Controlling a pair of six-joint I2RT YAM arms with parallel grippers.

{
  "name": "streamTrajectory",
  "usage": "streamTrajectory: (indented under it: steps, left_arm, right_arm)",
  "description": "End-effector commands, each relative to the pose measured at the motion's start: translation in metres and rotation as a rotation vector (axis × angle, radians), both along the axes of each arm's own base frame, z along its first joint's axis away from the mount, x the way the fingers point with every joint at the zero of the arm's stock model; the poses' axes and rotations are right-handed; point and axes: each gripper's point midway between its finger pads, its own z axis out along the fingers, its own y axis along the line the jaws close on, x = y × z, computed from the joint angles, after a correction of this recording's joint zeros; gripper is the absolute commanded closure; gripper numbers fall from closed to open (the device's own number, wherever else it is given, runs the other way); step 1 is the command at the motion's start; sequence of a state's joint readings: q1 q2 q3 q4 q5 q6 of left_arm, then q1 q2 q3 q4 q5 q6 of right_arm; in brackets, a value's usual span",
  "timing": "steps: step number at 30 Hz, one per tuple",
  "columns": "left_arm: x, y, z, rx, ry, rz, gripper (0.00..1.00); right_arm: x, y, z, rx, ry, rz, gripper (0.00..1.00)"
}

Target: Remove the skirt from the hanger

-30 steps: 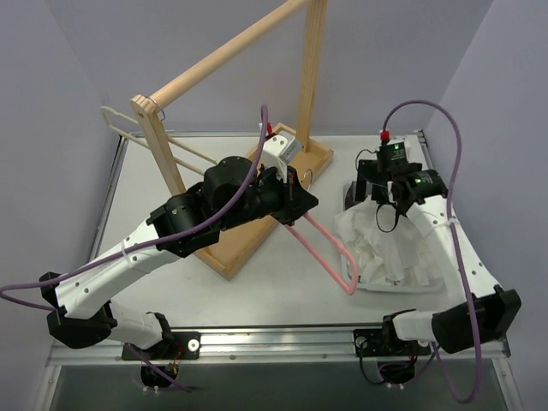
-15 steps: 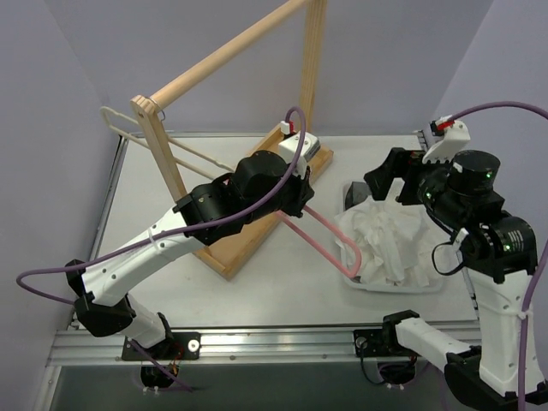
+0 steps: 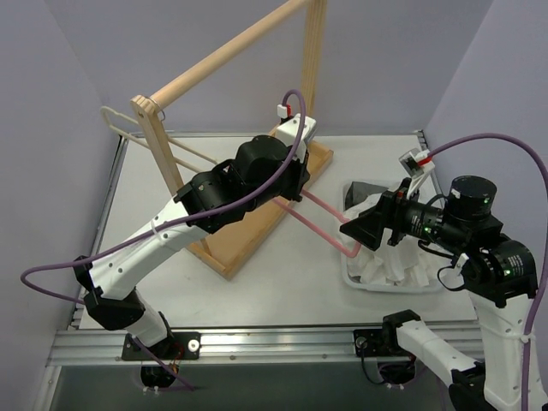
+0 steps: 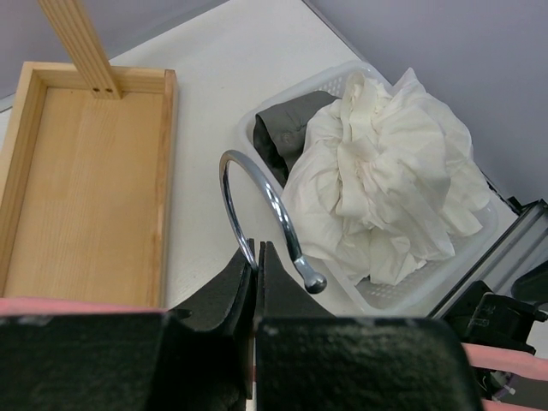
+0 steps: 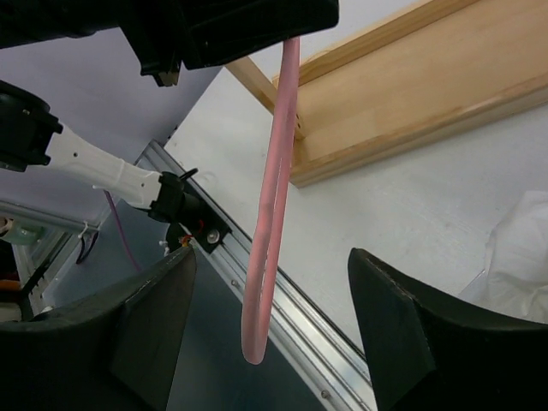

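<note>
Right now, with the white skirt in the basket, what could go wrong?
The left claw pinches the hanger only at its metal hook, so the pink frame may twist or slip. Its far end is between the open right claw's fingers; either arm moving could knock it. The skirt is heaped above the rim and might spill.

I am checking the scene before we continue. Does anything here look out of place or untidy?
Nothing looks damaged or spilled. The white skirt is a crumpled heap rising above the rim of the basket, and the pink hanger is off the rack, held bare in the left gripper.
</note>
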State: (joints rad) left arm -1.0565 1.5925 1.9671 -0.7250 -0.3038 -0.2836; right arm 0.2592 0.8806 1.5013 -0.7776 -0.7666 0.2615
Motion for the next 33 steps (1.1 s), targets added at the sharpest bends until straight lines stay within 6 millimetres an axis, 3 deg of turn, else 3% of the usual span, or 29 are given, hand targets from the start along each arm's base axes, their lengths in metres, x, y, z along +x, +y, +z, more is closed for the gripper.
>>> streamTrajectory:
  steps: [1,5,8,9,11,12,14,15,19,22,25,29,33]
  left_arm:
    - [0.006,0.002,0.025,-0.042,-0.039,0.020,0.98]
    - [0.009,0.001,0.029,-0.046,-0.039,0.033,0.98]
    - [0.010,-0.001,0.030,-0.054,-0.030,0.036,0.98]
    - [0.010,-0.001,0.031,-0.054,-0.029,0.037,0.98]
    - [0.010,-0.002,0.033,-0.056,-0.019,0.040,0.98]
    - [0.010,-0.003,0.031,-0.054,-0.013,0.041,0.98]
    - [0.009,-0.005,0.031,-0.057,-0.003,0.035,0.96]
    - [0.008,-0.006,0.031,-0.060,0.000,0.030,0.80]
    - [0.000,-0.007,0.035,-0.085,0.000,-0.015,0.32]
    - [-0.006,-0.002,0.040,-0.112,-0.012,-0.030,0.10]
    - [-0.012,0.009,0.047,-0.130,-0.022,-0.029,0.04]
    - [-0.020,0.022,0.058,-0.159,-0.037,-0.031,0.05]
    - [-0.036,0.037,0.086,-0.227,-0.065,-0.068,0.05]
  right_arm:
    - [-0.014,0.009,-0.001,0.028,0.012,0.085,0.33]
    - [-0.014,0.009,-0.007,0.011,0.021,0.090,0.46]
    - [-0.011,0.006,-0.010,-0.005,0.023,0.066,0.63]
    - [-0.009,0.005,-0.013,-0.015,0.030,0.056,0.73]
    - [-0.006,0.003,-0.014,-0.028,0.022,0.039,0.86]
    - [-0.004,0.002,-0.013,-0.032,0.020,0.033,1.00]
    - [-0.002,0.000,-0.013,-0.038,0.014,0.016,1.00]
    - [0.001,-0.001,-0.011,-0.042,0.001,-0.001,1.00]
    - [0.008,-0.007,-0.007,-0.052,-0.013,-0.059,1.00]
    - [0.013,-0.007,-0.004,-0.034,-0.014,-0.079,1.00]
    - [0.020,-0.007,0.000,-0.011,-0.022,-0.111,1.00]
    - [0.029,-0.006,-0.003,-0.006,-0.011,-0.129,1.00]
    - [0.047,-0.007,-0.011,-0.020,-0.002,-0.171,1.00]
